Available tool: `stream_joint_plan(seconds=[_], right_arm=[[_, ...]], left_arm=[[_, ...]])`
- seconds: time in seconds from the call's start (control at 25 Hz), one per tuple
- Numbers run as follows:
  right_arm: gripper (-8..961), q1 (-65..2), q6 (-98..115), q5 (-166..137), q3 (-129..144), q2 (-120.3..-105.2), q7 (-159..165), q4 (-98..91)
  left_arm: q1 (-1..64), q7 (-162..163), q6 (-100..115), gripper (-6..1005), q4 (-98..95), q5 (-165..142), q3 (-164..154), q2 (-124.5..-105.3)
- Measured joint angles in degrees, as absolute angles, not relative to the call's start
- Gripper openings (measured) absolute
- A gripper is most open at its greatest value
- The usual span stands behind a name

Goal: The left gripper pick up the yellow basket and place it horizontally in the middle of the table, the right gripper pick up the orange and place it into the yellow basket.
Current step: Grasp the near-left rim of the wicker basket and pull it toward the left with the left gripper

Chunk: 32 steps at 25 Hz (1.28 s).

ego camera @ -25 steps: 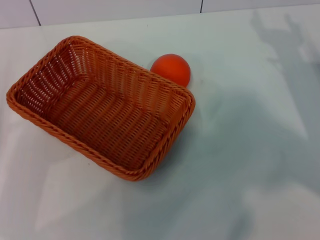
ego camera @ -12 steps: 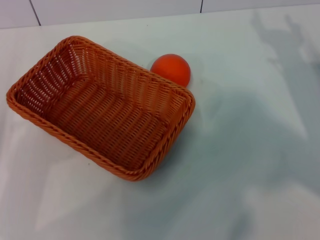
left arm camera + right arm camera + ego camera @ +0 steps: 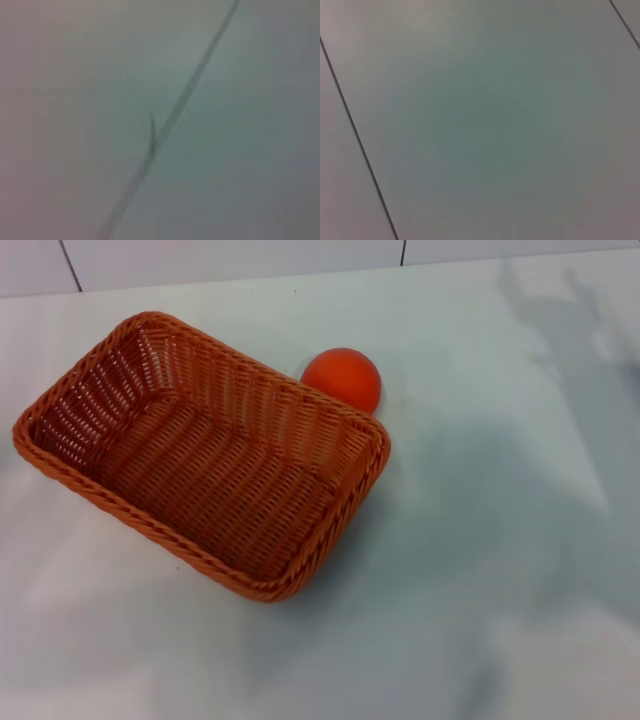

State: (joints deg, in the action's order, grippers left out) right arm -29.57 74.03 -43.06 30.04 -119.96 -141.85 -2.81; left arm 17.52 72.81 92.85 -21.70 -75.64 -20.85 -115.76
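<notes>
One yellow basket (image 3: 205, 455) sits on the white worktop (image 3: 500, 540), toward the left of the head view and turned at a slant, its long sides running from upper left to lower right, open side up and with nothing inside it. One orange (image 3: 341, 378) rests on the worktop just behind the basket's far right corner, touching or very nearly touching the braided rim; which of the two I cannot tell. Soft grey shadows lie across the right part of the worktop. The left tool does not appear in the head view, and both wrist views show only a pale flat surface crossed by thin dark lines, so whether the left tool is released or clenched cannot be told; the right tool is fully open
</notes>
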Motion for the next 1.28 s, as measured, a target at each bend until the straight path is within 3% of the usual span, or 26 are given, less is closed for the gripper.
stream_joint_plan(seconds=[0.12, 0.28, 0.48, 0.68, 0.92, 1.28], right_arm=[[930, -29.7, 74.0, -43.1, 30.1, -119.97, -141.9, -2.8], [930, -30.0, 73.9, -43.1, 30.1, -119.97, -141.8, -2.8], [930, -29.9, 74.0, -43.3, 30.1, -119.97, -141.5, -2.7], [930, -29.5, 74.0, -43.4, 30.1, -119.97, -141.0, -2.4], [930, -29.5, 74.0, -43.5, 30.2, -119.97, -141.0, -2.0], [930, -29.7, 73.9, -43.5, 30.2, -119.97, -141.0, -0.8]], left_arm=[[19.7, 86.5, 89.7, 572, -28.3, -80.1, -27.7, -112.68], [24.9, 97.9, 88.8, 574, -36.5, -92.3, -29.1, -110.49], [28.6, 103.1, 88.1, 576, -39.5, -99.1, -29.4, -109.14], [33.7, 108.3, 86.5, 681, -43.2, -111.2, -31.1, -107.78], [38.4, 113.7, 83.7, 900, -47.3, -124.4, -36.6, -107.66], [42.5, 116.1, 77.0, 901, -47.8, -138.4, -41.2, -110.59]])
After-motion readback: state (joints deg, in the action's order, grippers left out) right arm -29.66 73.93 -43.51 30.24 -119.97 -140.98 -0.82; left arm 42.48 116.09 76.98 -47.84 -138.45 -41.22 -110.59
